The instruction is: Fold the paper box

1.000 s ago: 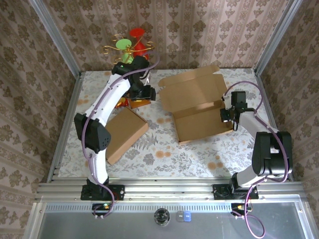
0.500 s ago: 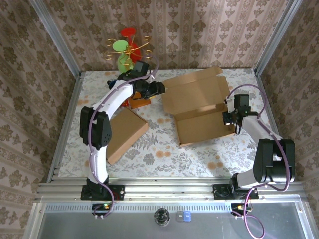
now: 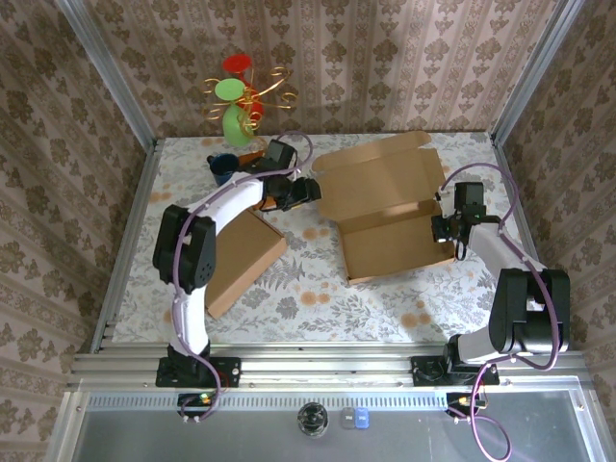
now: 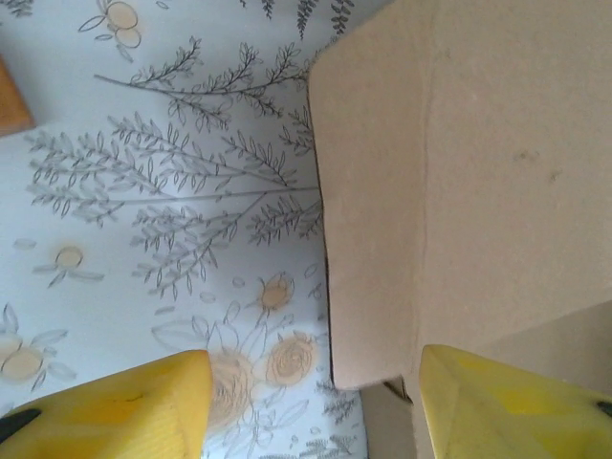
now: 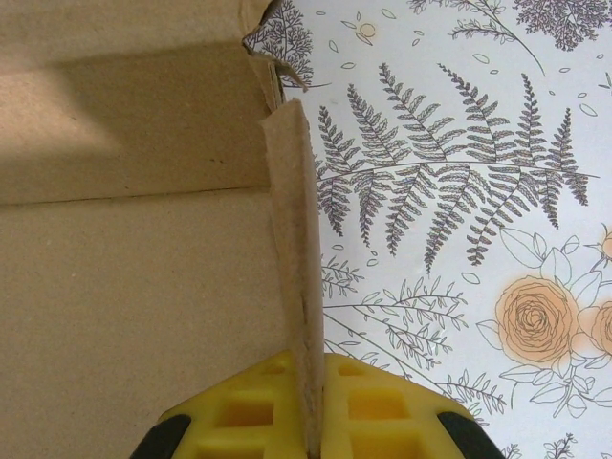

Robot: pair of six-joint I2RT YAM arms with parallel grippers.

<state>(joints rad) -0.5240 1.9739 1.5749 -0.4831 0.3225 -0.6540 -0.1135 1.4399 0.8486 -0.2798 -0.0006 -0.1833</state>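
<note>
Locating the box first: where is it?

An unfolded brown cardboard box [image 3: 385,214] lies open and flat on the floral tabletop [image 3: 318,289], right of centre.

And the grippers?

The right gripper [image 5: 308,382] is pinched on an upright side flap [image 5: 292,239] at the box's right edge. The left gripper [image 4: 316,387] hangs with jaws apart over the left edge, holding nothing.

How will it handle?

Likely light and stiff, bending along its creases; best taken by the flap edges.
</note>
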